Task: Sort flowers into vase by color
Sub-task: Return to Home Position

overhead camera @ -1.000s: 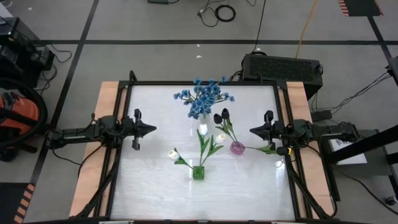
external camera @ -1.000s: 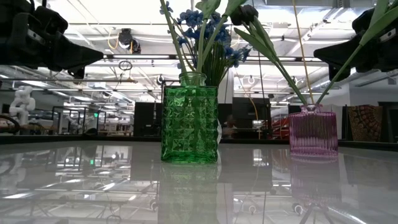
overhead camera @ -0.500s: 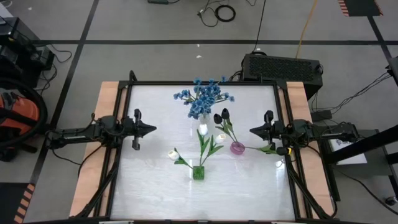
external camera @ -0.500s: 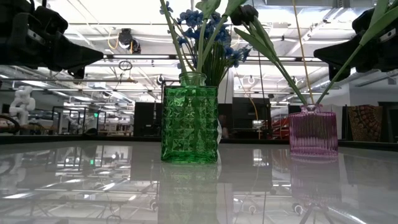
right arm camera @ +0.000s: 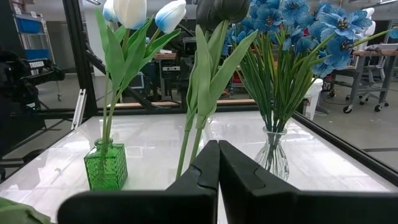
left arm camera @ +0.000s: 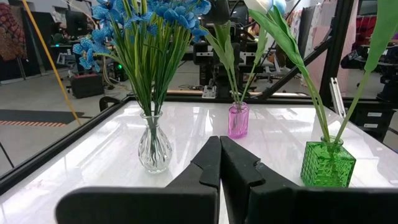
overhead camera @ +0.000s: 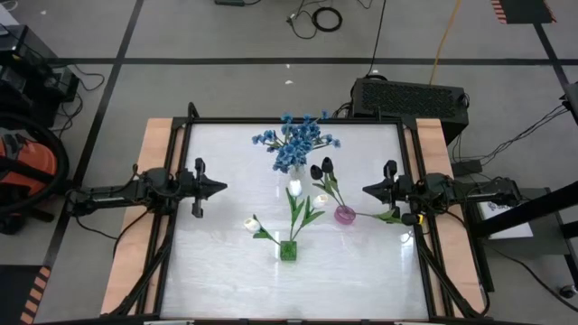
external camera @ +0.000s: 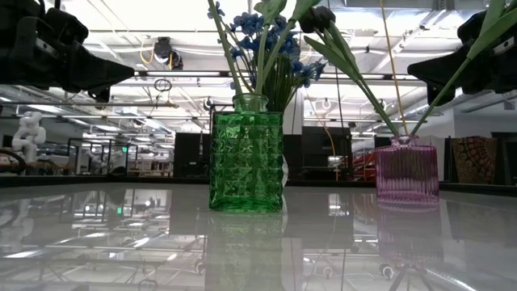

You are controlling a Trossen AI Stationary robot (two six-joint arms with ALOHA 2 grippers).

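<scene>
Nothing has moved since the earlier frames. High view: white tulip buds (overhead camera: 251,223) in the square green glass vase (overhead camera: 287,250) stand about midway between left end effector (overhead camera: 222,188) and right end effector (overhead camera: 365,190). Low view: their long axis runs near upright. Wrist views: both end effectors clenched, empty.

Three vases are counted: a green vase (left arm camera: 328,165), a pink vase (left arm camera: 237,120), a clear vase (left arm camera: 154,146). Three white tulips (overhead camera: 295,188), three dark tulips (overhead camera: 326,165) and one blue bunch (overhead camera: 296,140) are seen.
</scene>
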